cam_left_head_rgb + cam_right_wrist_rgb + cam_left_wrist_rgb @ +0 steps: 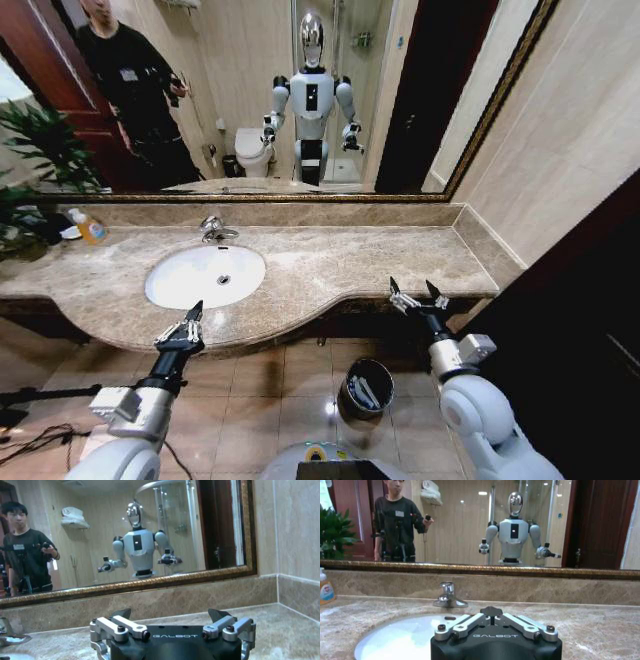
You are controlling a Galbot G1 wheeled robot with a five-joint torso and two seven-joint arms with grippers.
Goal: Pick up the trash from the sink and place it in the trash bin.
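Trash lies in the trash bin, partly hidden.

White rounded arm shells, black wrists; each silver-linked pincer, left and right, has black "GALBOT"-marked housing and dark screws.

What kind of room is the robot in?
Most likely a hotel bathroom: a white oval sink with a chrome faucet sits in a brown marble counter, under a big gold-framed mirror reflecting a toilet.
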